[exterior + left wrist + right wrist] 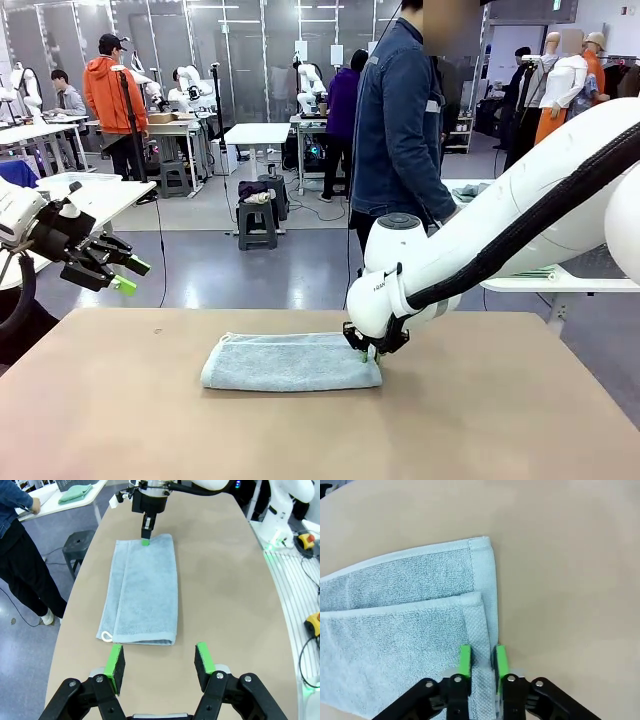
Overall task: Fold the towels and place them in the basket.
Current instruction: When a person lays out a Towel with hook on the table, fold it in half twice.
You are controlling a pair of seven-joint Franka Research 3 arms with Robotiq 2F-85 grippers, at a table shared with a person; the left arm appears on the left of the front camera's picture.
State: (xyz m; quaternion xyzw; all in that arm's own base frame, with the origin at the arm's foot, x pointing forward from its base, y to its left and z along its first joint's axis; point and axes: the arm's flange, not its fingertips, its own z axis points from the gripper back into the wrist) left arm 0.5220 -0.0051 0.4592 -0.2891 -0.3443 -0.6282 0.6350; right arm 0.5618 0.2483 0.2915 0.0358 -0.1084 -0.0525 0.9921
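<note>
- As its green pads (465, 662) pinch the hemmed end of the light blue towel (395, 605), the right gripper (482, 660) stands all but closed, with cloth caught between the jaws.
- The towel lies folded lengthwise in the middle of the table (500, 420), its loop corner at the end opposite the grip.
- The left gripper (160, 662) hovers wide and empty high up and well away from that loop end, clear of the cloth.
- Risk: the pinch appears to sit near the middle of the short end. A lift from there could leave a lower layer behind or drag the fold askew.
- A green towel (75, 492) lies on a side table, well apart.
</note>
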